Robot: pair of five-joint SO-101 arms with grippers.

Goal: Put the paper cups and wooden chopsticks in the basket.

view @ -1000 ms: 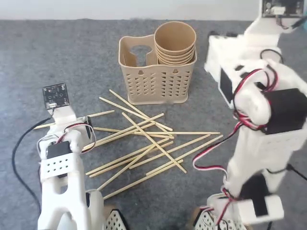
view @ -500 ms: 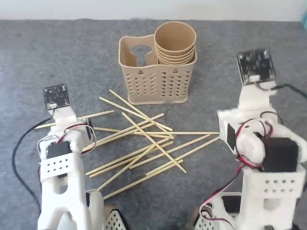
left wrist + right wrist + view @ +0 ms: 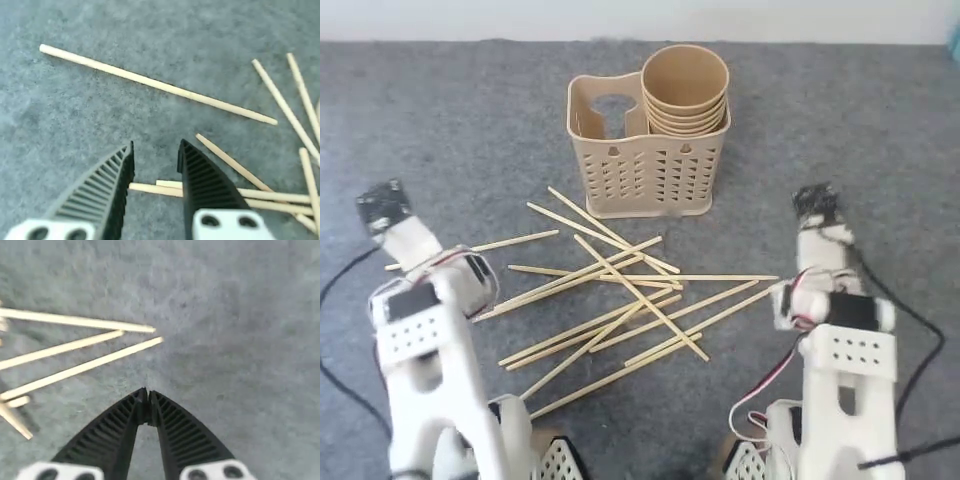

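Wooden chopsticks [image 3: 620, 290] lie scattered on the grey carpet [image 3: 470, 120], all on the robot's side of the basket [image 3: 650, 175].

The left gripper [image 3: 155, 150] is low over the carpet with its jaws spread and nothing between them. The cut ends of two sticks sit just under it. One stray chopstick [image 3: 160, 85] lies just beyond the tips, apart from the pile. Its long axis runs across the gripper's line, roughly along the direction in which the jaws close. In my judgement the wrist would have to turn before a pinch across the stick could hold. The left arm is clearly the nearer one to it.

The right gripper [image 3: 146, 390] is pressed together and empty. It points at bare carpet just past the ends of three sticks, at the pile's other side.

Farther off, the paper cups [image 3: 685, 80] stand stacked inside the basket, so only the sticks are left to move.

Since the earlier frames the right arm has swung down from high beside the basket to this low pose. The left arm has shifted outward, away from the pile. The sticks and cups have not moved.
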